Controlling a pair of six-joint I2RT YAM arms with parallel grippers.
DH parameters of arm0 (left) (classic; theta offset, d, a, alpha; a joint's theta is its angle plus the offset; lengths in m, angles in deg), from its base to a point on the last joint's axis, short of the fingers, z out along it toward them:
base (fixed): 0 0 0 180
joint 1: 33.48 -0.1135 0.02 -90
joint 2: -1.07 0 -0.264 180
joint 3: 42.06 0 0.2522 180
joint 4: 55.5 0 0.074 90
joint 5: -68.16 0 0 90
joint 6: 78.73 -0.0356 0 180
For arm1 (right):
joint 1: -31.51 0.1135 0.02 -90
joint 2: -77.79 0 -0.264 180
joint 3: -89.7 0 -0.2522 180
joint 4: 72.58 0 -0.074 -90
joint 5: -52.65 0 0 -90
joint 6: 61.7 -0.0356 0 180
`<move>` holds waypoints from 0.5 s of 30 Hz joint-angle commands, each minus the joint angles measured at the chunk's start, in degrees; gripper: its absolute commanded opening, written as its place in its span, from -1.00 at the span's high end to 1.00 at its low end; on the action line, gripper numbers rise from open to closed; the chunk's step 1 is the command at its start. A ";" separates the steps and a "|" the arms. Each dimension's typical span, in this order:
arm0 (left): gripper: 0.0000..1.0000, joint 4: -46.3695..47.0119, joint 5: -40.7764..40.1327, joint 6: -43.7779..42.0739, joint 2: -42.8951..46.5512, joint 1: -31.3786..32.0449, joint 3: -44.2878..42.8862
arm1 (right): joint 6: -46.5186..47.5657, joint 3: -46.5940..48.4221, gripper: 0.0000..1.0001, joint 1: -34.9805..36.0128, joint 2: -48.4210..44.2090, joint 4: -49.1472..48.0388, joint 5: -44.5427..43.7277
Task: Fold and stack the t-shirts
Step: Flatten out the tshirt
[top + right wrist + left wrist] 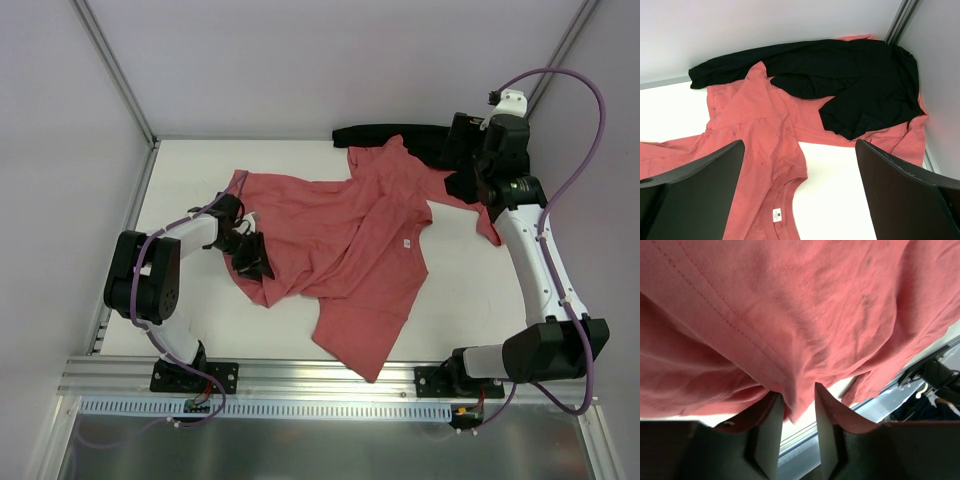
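Note:
A salmon-red t-shirt (350, 250) lies crumpled and unfolded across the middle of the white table (200, 170). My left gripper (250, 258) is at its left edge. In the left wrist view the cloth (790, 315) lies beyond both fingers, and a fold hangs into the narrow gap of the gripper (797, 392), touching only the left finger (771, 430). My right gripper (470, 185) hovers at the back right, wide open (799, 142) and empty, above a black garment. More salmon cloth (890, 140) shows under a black garment.
A black garment (400, 140) (850, 85) lies along the back wall into the right corner. Grey walls and metal posts (115, 70) close in the table at the left, back and right. A metal rail (320, 375) runs along the near edge.

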 commanded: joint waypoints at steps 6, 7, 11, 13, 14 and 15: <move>0.30 -2.48 -0.43 -1.45 1.58 0.40 -1.04 | 0.21 1.06 -0.99 0.20 -1.23 -1.53 -0.65; 0.38 -2.39 -0.43 -1.27 1.58 0.40 -1.13 | 0.30 1.06 -0.99 0.20 -1.14 -1.44 -0.56; 1.00 -2.56 -0.43 -1.18 1.06 0.40 -1.75 | 0.39 0.97 -0.99 0.20 -1.23 -1.44 -0.74; 1.00 -2.83 -0.52 -1.44 1.14 0.40 -2.01 | 0.39 0.88 -0.99 0.20 -1.14 -1.53 -0.65; 1.00 -3.00 -0.87 -1.53 1.32 0.40 -2.27 | 0.39 0.88 -0.99 0.20 -1.14 -1.44 -0.74; 1.00 -3.79 -1.05 -2.14 1.49 0.40 -2.54 | 0.39 0.80 -0.99 0.29 -1.05 -1.44 -0.65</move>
